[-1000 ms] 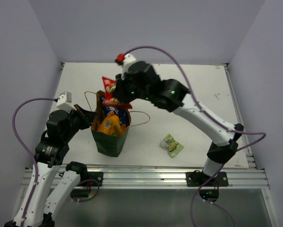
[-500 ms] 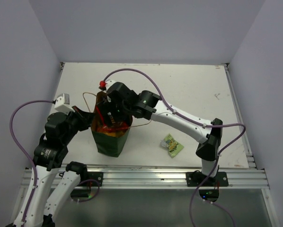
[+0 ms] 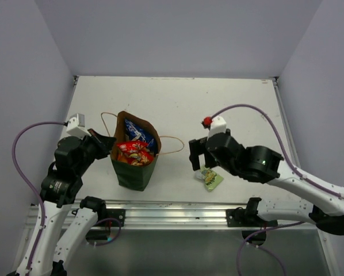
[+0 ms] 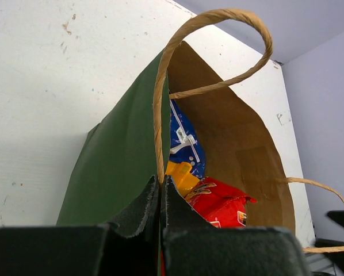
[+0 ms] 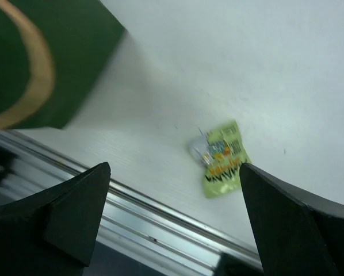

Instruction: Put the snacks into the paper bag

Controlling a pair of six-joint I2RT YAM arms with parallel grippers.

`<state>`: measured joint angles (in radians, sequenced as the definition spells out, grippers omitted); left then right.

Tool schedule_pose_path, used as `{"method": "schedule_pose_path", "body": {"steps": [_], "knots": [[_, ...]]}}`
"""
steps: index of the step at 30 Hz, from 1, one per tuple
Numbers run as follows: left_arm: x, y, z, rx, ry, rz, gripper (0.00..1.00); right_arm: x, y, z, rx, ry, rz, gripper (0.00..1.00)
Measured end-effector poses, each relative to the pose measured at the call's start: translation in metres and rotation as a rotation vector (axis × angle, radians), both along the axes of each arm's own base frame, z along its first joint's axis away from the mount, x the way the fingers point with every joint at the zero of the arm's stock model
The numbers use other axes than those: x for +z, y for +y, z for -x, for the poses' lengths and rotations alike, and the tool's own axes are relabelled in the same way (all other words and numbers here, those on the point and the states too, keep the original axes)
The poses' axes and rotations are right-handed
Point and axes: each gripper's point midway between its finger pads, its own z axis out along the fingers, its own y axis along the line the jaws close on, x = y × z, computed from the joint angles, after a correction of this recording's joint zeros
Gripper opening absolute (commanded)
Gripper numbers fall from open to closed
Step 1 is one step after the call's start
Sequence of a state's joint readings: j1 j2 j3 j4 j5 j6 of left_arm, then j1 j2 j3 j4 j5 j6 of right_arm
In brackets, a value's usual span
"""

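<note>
Pinching the left rim of the paper bag (image 3: 133,171), the left tool (image 4: 160,185) is closed tight on the paper at the foot of one tan loop handle (image 4: 219,18). The dark green bag stands upright on the white counter (image 3: 235,109), left of centre and close to the metal rail (image 3: 178,215) along the front edge. Its mouth gapes open, brown inside. A red packet (image 3: 133,153) lies on top of the load, and a long blue-and-white bag (image 3: 138,133) leans on the back wall. The left wrist view shows an orange-yellow packet (image 4: 181,175) wedged between them. The bag's second handle (image 3: 173,144) droops out to the right. A light-green packet (image 3: 210,177) lies flat on the counter, well apart from the bag and near the rail. The right tool (image 3: 197,156) hangs just beside and above that packet, jaws spread wide and holding nothing. Its own slightly blurred view frames the packet between the two fingers.
</note>
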<state>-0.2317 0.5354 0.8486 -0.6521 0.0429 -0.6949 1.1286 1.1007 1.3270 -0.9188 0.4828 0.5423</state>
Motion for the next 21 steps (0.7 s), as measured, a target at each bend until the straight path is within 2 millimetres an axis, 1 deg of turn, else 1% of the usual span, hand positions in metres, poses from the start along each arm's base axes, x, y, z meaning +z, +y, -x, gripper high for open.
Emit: {"method": "schedule_pose_path", "body": {"steps": [1,3,5,7,9,13,17,20,21], "knots": [[0.0,-0.001,0.0,-0.003,0.001,0.001,0.0,-0.03,-0.014,0.004,-0.034,0.036,0.031,0.99],[0.0,-0.001,0.0,-0.007,0.001,0.001,0.0,-0.098,-0.039,0.015,-0.094,0.135,0.14,0.99],[0.0,-0.002,0.0,-0.012,0.001,-0.001,0.0,-0.158,-0.062,0.025,-0.145,0.229,0.256,0.99],[-0.001,-0.003,0.0,-0.018,0.002,-0.002,0.0,-0.187,-0.077,0.033,-0.175,0.281,0.306,0.99],[-0.001,-0.004,0.0,-0.026,0.005,-0.002,0.0,-0.201,-0.082,0.034,-0.203,0.302,0.304,0.98],[-0.002,-0.006,-0.001,-0.038,0.01,-0.002,0.0,-0.213,-0.075,0.024,-0.238,0.295,0.23,0.98],[-0.002,-0.006,0.0,-0.045,0.006,-0.012,0.0,-0.233,-0.075,0.016,-0.272,0.323,0.195,0.97],[-0.002,-0.006,0.0,-0.046,0.006,-0.013,0.0,-0.249,-0.072,0.014,-0.276,0.352,0.207,0.92],[-0.002,-0.006,0.0,-0.046,0.006,-0.014,0.0,-0.255,-0.071,0.014,-0.27,0.361,0.216,0.82]]}}
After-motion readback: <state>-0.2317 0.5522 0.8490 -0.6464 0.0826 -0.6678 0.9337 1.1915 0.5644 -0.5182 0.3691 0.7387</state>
